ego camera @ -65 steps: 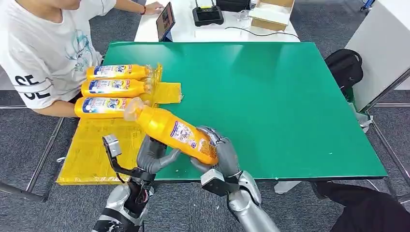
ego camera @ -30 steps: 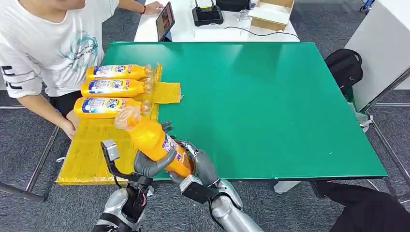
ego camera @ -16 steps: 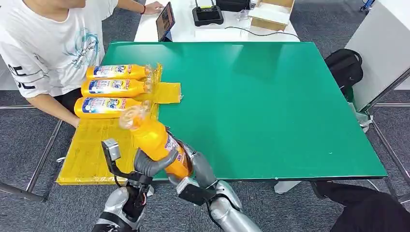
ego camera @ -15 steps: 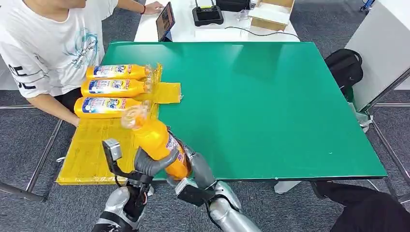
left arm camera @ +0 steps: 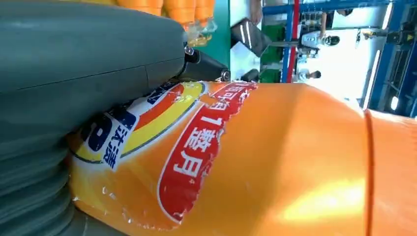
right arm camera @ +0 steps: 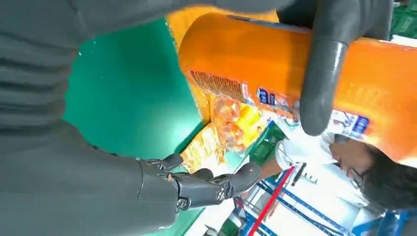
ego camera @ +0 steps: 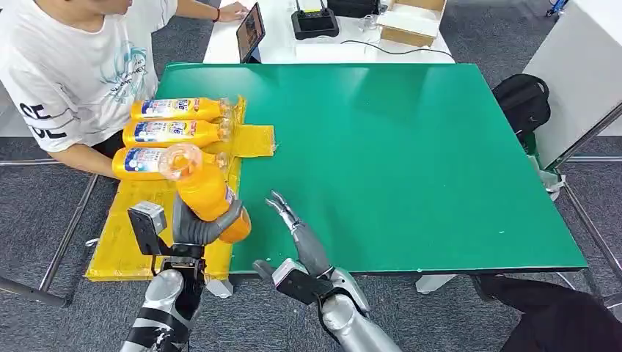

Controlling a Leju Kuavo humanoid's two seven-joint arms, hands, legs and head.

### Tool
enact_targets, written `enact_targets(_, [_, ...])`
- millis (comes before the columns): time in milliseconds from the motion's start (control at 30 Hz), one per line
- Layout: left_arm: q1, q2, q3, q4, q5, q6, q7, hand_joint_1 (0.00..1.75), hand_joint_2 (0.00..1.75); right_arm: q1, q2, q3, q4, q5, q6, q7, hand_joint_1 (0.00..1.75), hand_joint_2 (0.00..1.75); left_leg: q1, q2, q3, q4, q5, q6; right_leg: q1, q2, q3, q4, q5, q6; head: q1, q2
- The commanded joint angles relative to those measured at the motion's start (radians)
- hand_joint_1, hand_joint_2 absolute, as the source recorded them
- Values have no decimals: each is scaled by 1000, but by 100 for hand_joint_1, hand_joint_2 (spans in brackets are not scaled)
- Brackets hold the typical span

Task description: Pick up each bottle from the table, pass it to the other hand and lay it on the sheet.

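On the green table point(ego camera: 411, 147), at its left edge, a yellow sheet point(ego camera: 136, 227) lies flat, and everything else can be placed from that sheet. A person in a white T-shirt point(ego camera: 70, 66) sits just beyond the sheet's outer side, one forearm close to its far corner. On the far part of the sheet three orange bottles point(ego camera: 172, 132) lie on their sides in a row, parallel and touching or nearly touching, their clear caps pointing toward the table's green surface. Nearer the robot, above the middle of the sheet, the left hand point(ego camera: 196, 224) grips a fourth orange bottle point(ego camera: 205, 194) around its lower body; the bottle is tilted, its clear cap up and toward the lying row, its base toward the robot, and it is off the sheet's surface. The left wrist view shows that held bottle's label point(left arm camera: 192, 147) pressed against the grey thumb, with the fingers wrapped on it. To the right of the sheet, over the green surface near the table's front edge, the right hand point(ego camera: 297, 227) holds nothing: its fingers point(right arm camera: 216, 184) are stretched out and apart, pointing away from the robot, clear of the bottle. Past the table's far edge stands a white desk point(ego camera: 323, 48) with a tablet point(ego camera: 251, 31), a black device point(ego camera: 315, 22) and a cardboard box point(ego camera: 412, 22). A black bag point(ego camera: 522, 103) sits on the floor at the table's right side.
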Motion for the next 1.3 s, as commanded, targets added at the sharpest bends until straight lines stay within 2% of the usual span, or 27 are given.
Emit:
enact_targets(33, [-92,65,159,76,-189,227,-59,175,175,19,-45,-59,-138,-29,-15,4,0,0,0,0,4,0,-1,1,1,-1,4,0,-1,-3,0,0])
enact_targets(133, [-137,104,163,205,-427,407,-54,175,175,39,-42,-73,-198,-41,-54,-20,0,0,0,0,4,-1,-1,1,1,-1,3,0,-1,-2,0,0])
enact_targets(167, [-160,127,147,272,-565,521,-43,175,175,46,-38,-75,-220,-58,-66,-33,0,0,0,-1,6,-2,-1,1,1,-2,6,-1,-2,-4,0,0])
enact_targets(200, [-180,139,146,328,-608,541,-33,175,175,53,-35,-77,-246,-64,-90,-46,0,0,0,-1,4,-2,0,1,0,-2,4,-1,-1,-2,0,0])
enact_targets(233, [-208,170,136,407,-798,627,15,175,175,56,-34,-72,-272,-80,-113,-56,0,0,0,-2,6,-2,-1,1,1,-3,6,-1,-2,-3,0,0])
enact_targets(267, [-229,178,134,465,-820,627,17,175,175,60,-32,-74,-290,-87,-133,-63,0,0,0,-2,4,-2,0,1,0,-3,4,-1,-1,-2,0,0])
enact_targets(300, [-229,188,181,461,-1043,627,81,175,175,60,-33,-70,-304,-93,-160,-75,0,0,0,-1,6,-2,-1,1,1,-2,6,-1,-2,-3,0,0])
enact_targets(333, [-235,182,222,498,-1087,627,66,175,175,64,-28,-74,-317,-112,-174,-89,0,0,0,1,5,-1,0,1,0,0,4,0,-1,-2,0,0])
enact_targets(533, [-235,182,222,498,-1087,627,66,175,175,64,-28,-74,-317,-112,-174,-89,0,0,0,0,5,-1,-1,1,1,-1,5,0,-2,-3,-1,0])
enact_targets(600, [-273,204,208,578,-1242,627,154,175,175,69,-19,-79,-333,-134,-214,-134,0,0,1,0,6,-1,-2,1,1,-2,6,0,-2,-3,-1,0])
enact_targets(667, [-310,228,184,669,-1321,627,191,175,175,71,-20,-66,-358,-134,-240,-141,0,0,1,-1,6,-1,-2,1,1,-3,6,0,-2,-3,0,0])
enact_targets(733, [-324,224,199,711,-1309,627,169,175,175,70,-23,-56,-363,-133,-246,-136,0,0,0,0,3,-1,0,1,0,-1,2,0,-1,-2,-1,0])
enact_targets(800, [-370,245,148,829,-1373,624,209,175,175,65,-27,-39,-360,-129,-247,-131,0,0,1,1,7,-1,-2,1,1,-1,7,0,-2,-4,0,0])
enact_targets(933, [-382,242,155,850,-1359,609,205,175,175,62,-25,-36,-355,-131,-246,-129,0,0,0,0,4,0,-1,1,1,-1,4,0,-1,-2,0,0])
enact_targets(1200, [-424,234,184,924,-1273,407,200,175,175,45,-21,-17,-300,-137,-224,-94,0,0,1,0,6,0,-2,1,1,-1,6,0,-2,-3,0,0])
enact_targets(1300, [-427,241,168,934,-1292,389,224,175,175,43,-19,-13,-289,-138,-218,-90,0,0,0,1,6,-1,-1,1,1,1,6,0,-1,-3,0,0])
